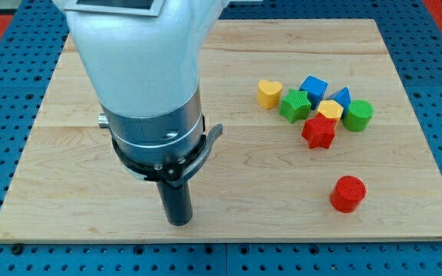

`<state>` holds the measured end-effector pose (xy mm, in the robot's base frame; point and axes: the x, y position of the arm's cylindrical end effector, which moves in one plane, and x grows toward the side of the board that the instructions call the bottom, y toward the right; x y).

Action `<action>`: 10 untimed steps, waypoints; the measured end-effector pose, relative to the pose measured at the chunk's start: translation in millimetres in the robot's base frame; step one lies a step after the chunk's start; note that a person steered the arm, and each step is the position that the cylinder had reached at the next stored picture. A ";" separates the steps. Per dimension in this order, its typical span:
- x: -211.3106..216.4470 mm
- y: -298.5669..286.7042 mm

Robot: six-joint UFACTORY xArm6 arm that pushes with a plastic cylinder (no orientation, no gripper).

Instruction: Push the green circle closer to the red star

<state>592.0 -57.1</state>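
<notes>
The green circle point(357, 115) lies at the right end of a cluster at the view's right. The red star point(318, 132) lies just left and below it, a small gap apart. My tip point(179, 221) rests on the board near the view's bottom, left of centre, far from both blocks. The arm's white and grey body rises above it and hides part of the board's left half.
In the cluster are a yellow heart point(268, 93), a green star point(295, 105), a blue cube point(313, 87), a yellow block point(329, 110) and a blue triangle point(342, 97). A red cylinder point(348, 193) lies alone lower right. The wooden board point(67, 153) ends near the tip.
</notes>
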 end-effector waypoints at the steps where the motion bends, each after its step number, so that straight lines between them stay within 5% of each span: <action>1: -9.9 0.0; 3: 15.9 6.5; 5: 22.3 215.0; 6: 15.9 273.4; 7: -76.1 318.4; 8: -174.6 336.9; 10: -135.9 227.9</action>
<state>456.1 170.8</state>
